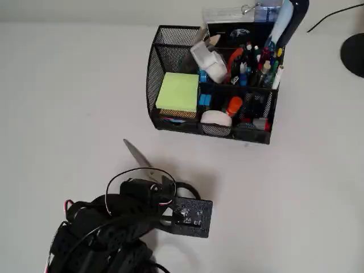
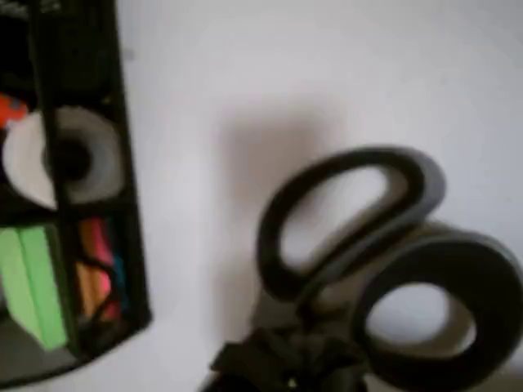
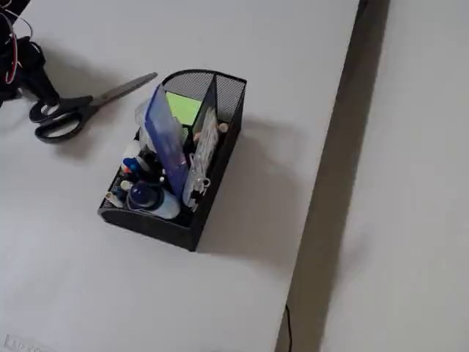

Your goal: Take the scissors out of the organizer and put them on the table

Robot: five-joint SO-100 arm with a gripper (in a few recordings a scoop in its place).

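The plain off-white bench (image 3: 88, 286) carries the black wire-mesh organizer (image 1: 170, 42), crowded with pens, a green sticky-note pad and a tape roll. The black-handled, silver-bladed scissors (image 3: 80, 108) lie flat on the bench, well apart from it. The black jaws (image 2: 286, 359) sit at the handle loops; whether they are pinching cannot be told.

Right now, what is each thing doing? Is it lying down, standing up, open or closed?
Grey-black-handled scissors with silver blades: out of the organizer, lying flat on the table, blades closed.
Black wire-mesh organizer: upright, full of pens and notes.
Off-white table: bearing both.
Black pincer: at the scissor handles; open or shut, cannot tell.
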